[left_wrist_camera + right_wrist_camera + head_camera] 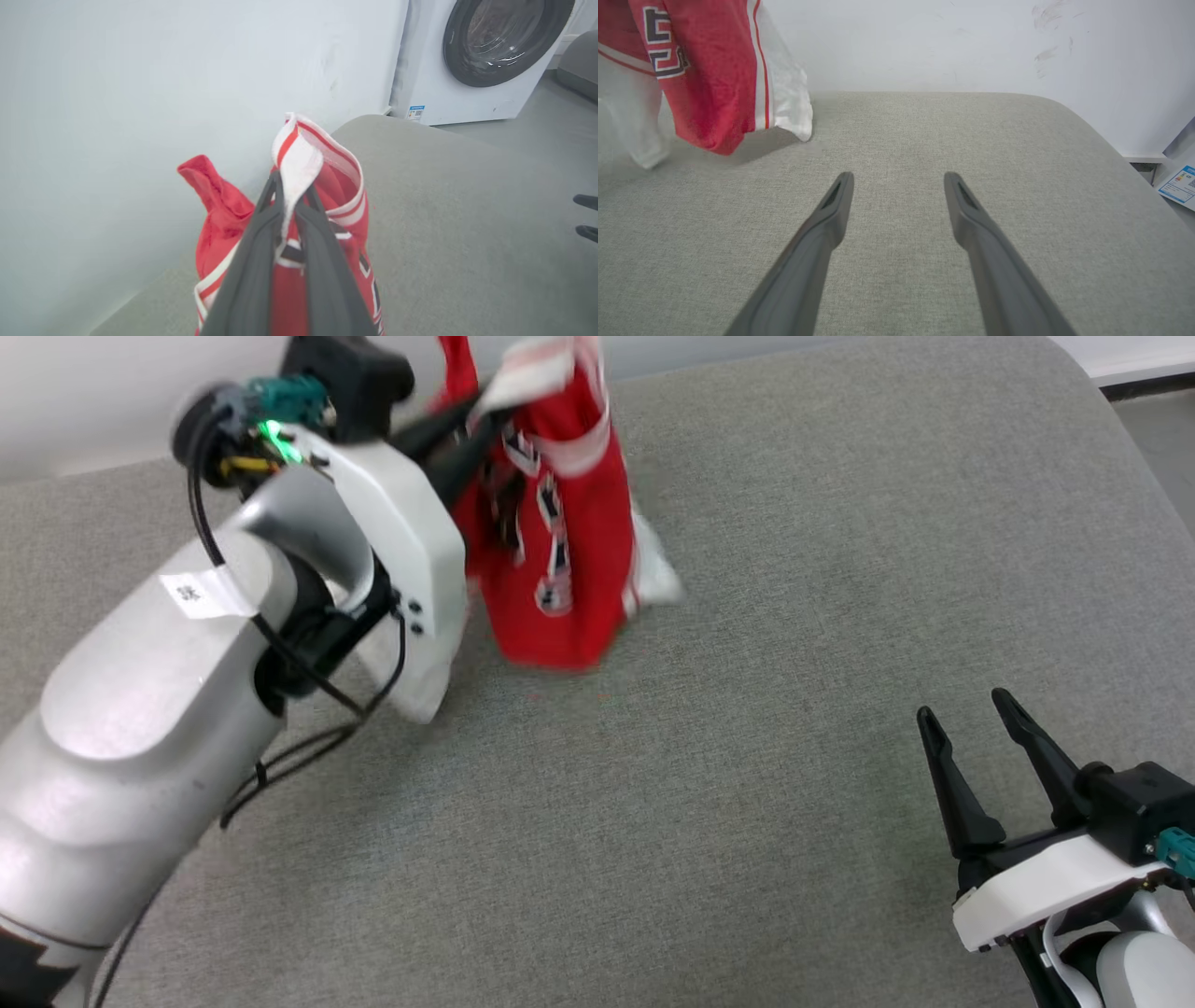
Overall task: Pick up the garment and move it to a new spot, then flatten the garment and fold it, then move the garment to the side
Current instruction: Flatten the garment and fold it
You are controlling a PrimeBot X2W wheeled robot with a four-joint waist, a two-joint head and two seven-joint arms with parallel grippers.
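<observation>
My left gripper (pixel 290 196) is clamped on the striped white trim of the garment (pixel 560 551). The garment hangs bunched from that grip over the far left of the grey padded surface (pixel 794 784). I cannot tell whether its lowest fold touches the padding. My right gripper (pixel 966 709) stands spread and empty, well apart at the near right. Judgement: the pick-up-and-move step is in hand. The next move calls for carrying the cloth to open padding and lowering it without losing the trim.
</observation>
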